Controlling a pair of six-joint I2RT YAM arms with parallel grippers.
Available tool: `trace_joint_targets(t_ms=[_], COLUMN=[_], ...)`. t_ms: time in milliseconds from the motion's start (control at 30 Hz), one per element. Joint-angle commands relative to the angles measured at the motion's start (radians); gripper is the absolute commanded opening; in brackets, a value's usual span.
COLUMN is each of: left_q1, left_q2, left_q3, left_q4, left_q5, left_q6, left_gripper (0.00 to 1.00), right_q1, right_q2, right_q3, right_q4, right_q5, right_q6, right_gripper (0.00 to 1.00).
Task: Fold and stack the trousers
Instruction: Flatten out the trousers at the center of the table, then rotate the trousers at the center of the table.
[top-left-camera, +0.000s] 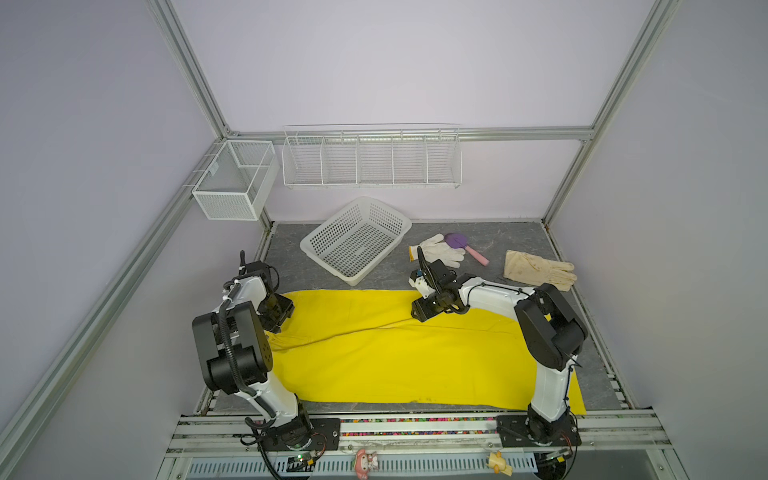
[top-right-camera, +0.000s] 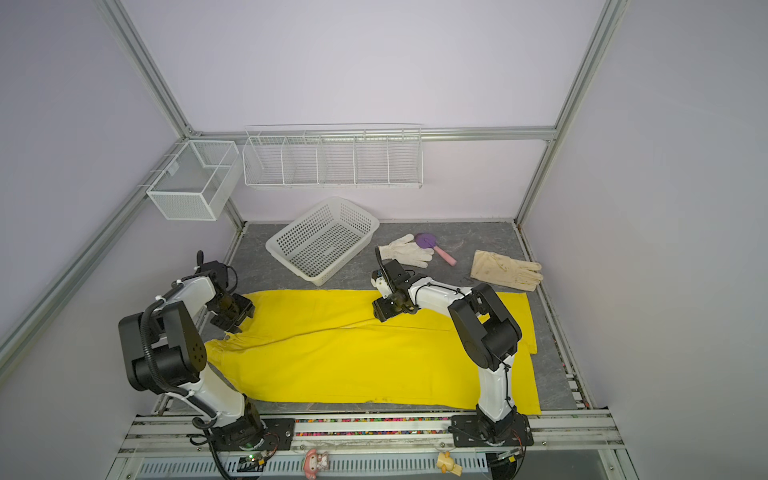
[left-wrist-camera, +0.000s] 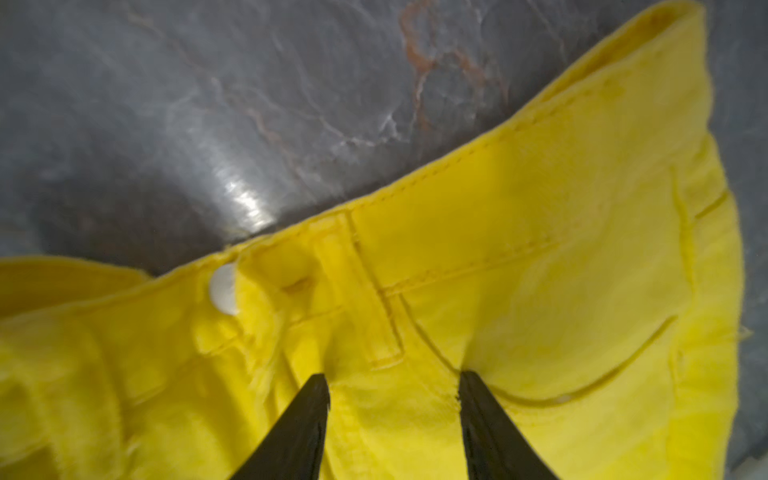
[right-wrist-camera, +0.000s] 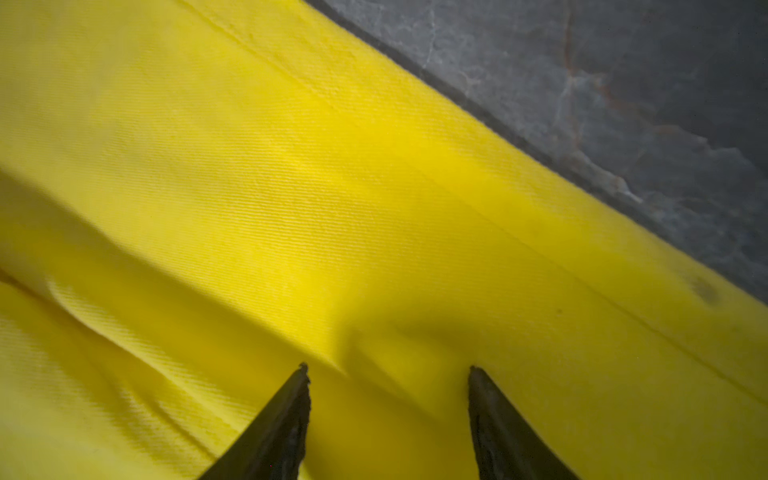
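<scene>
Big bright-yellow cloth trousers (top-left-camera: 395, 357) lie on the grey bench (top-left-camera: 519, 245). The left gripper (left-wrist-camera: 395, 378) and right gripper (right-wrist-camera: 388, 368) are at them, jaws part open.

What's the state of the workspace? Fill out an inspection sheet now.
Surface: grey marbled tabletop, front half under cloth.
Job's things: yellow trousers spread flat, not yet folded, waistband toward the left arm.
Clutter: white plastic basket, white knit glove, purple-headed pink-handled tool, cream glove, all behind the trousers.
Grippers: left gripper part open, tips over the cloth just below the waistband; right gripper part open, tips on a trouser leg.
Cables: black hose along left arm; thin cable on right arm.
Surroundings: wire rack, mesh bin on walls.
</scene>
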Motion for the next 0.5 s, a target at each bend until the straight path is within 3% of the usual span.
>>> trace_joint_targets(t_ms=[0, 300, 467], left_q1=[-0.001, 0.0, 0.0], left_q2=[0.059, 0.243, 0.293], left_q3=[0.048, 0.208, 0.331], left_q4=[0.053, 0.108, 0.105], left_q5=[0.01, 0.055, 0.093], left_q6=[0.023, 0.089, 0.122], left_gripper=[0.5, 0.47, 0.51], right_q1=[-0.003, -0.042, -0.07], right_q2=[0.028, 0.073, 0.087], right_q3=[-0.001, 0.038, 0.086], right_q4=[-0.016, -0.045, -0.073], right_q5=[0.071, 0.141, 0.147], right_q6=[-0.04, -0.061, -0.075], right_gripper=[0.63, 0.63, 0.64])
